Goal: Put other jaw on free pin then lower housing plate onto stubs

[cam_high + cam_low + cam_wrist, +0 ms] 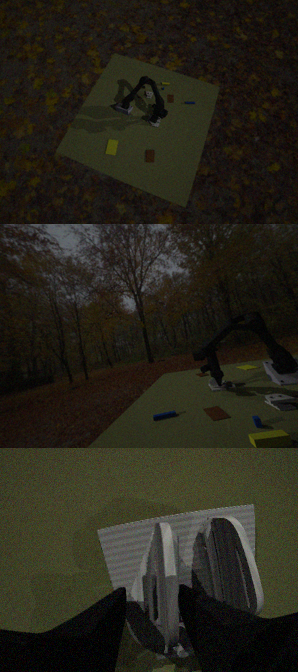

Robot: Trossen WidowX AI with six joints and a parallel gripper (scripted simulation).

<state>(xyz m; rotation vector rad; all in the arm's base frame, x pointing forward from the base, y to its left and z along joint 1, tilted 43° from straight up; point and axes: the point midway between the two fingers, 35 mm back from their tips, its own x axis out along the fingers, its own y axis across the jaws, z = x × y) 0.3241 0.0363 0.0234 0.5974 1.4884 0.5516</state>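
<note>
My gripper point(155, 120) point(221, 384) point(150, 592) is shut on one pale grey jaw point(170, 565), which stands between the black fingertips, low over the base plate point(118, 548) point(215, 389). The other jaw point(226, 560) stands at the right on that plate in the wrist view, apart from the held one, with the right fingertip in the gap. The pins, and whether the held jaw sits on one, are hidden. The gear teeth are too dark to tell. The white housing plate point(149, 93) point(277, 397), with dark holes, lies apart from the base, looking tilted in the exterior view.
Brown flat tiles point(150, 156) point(170, 98) point(217, 413), a yellow tile point(112, 147) point(247, 367), a blue bar point(189, 102) point(164, 415), a small blue block point(162, 88) point(257, 421) and a yellow block point(165, 83) point(269, 438) lie around. The arm's base point(124, 109) is left of the jaws in the top view.
</note>
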